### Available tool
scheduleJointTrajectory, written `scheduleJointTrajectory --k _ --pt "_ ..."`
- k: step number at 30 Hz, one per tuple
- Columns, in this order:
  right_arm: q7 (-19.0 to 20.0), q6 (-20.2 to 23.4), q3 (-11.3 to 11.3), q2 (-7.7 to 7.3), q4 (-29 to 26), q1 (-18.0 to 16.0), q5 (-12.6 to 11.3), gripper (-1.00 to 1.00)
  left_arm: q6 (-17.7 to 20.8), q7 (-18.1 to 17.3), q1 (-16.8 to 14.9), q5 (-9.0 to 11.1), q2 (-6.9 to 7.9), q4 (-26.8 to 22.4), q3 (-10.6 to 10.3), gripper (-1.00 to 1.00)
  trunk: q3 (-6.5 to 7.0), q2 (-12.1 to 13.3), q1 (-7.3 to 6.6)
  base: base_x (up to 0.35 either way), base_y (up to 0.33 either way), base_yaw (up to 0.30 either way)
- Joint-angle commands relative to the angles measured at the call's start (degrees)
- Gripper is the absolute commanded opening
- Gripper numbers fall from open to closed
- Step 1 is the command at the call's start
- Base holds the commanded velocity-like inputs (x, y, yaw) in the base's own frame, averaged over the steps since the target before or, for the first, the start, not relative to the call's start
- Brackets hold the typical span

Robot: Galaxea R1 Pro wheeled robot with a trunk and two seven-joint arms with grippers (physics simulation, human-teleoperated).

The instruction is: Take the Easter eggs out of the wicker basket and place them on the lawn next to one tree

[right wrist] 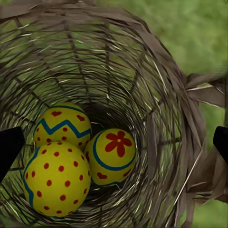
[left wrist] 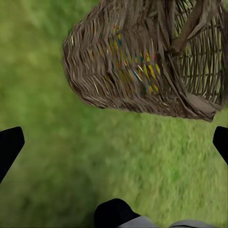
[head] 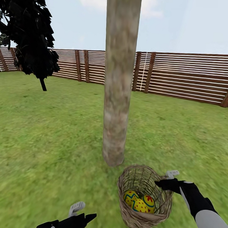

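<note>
Wicker basket (head: 144,200) beside the tree (head: 118,94) holds three eggs (head: 139,201); right gripper (head: 166,180) (fingers wide) should descend centred over the spotted one.

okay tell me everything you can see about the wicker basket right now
The wicker basket is round, brown and open-weave, so grass shows through its wall. It sits on the lawn close to the foot of the pale tree trunk, tilted so its mouth faces up toward the head camera. A loop handle sits on its rim. All three Easter eggs lie bunched together at the bottom. The right hand is at its rim; whether it touches is unclear.
</note>
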Motion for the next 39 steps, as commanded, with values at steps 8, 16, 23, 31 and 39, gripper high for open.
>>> scheduleJointTrajectory --k 8,16,23,31,39 --pt "0.7 3.0 -0.2 0.16 -0.8 0.0 0.8 1.0 0.5 0.0 0.0 0.4 0.06 0.0 0.0 1.0 1.39 3.2 -1.77 0.0 0.0 0.0" --pt "0.7 15.6 -0.2 0.32 -9.4 0.0 0.9 1.0 0.5 0.0 0.0 0.4 0.08 0.0 0.0 1.0 2.82 6.4 -3.53 0.0 0.0 0.0" --pt "0.7 16.6 -0.1 0.63 -11.3 0.1 1.0 1.0 0.5 0.0 0.0 0.4 0.06 0.0 0.0 1.0 3.73 9.2 -5.07 0.0 0.0 0.0" --pt "0.7 16.6 1.3 3.05 -11.5 0.9 1.1 1.0 0.5 0.0 0.0 0.4 0.03 0.0 0.0 1.0 4.44 12.4 -6.82 0.0 0.0 0.0" --pt "0.7 16.6 10.0 4.83 -7.9 2.1 1.0 1.0 0.5 0.0 0.0 0.5 0.0 0.0 0.0 1.0 5.13 15.6 -8.58 0.0 0.0 0.0"
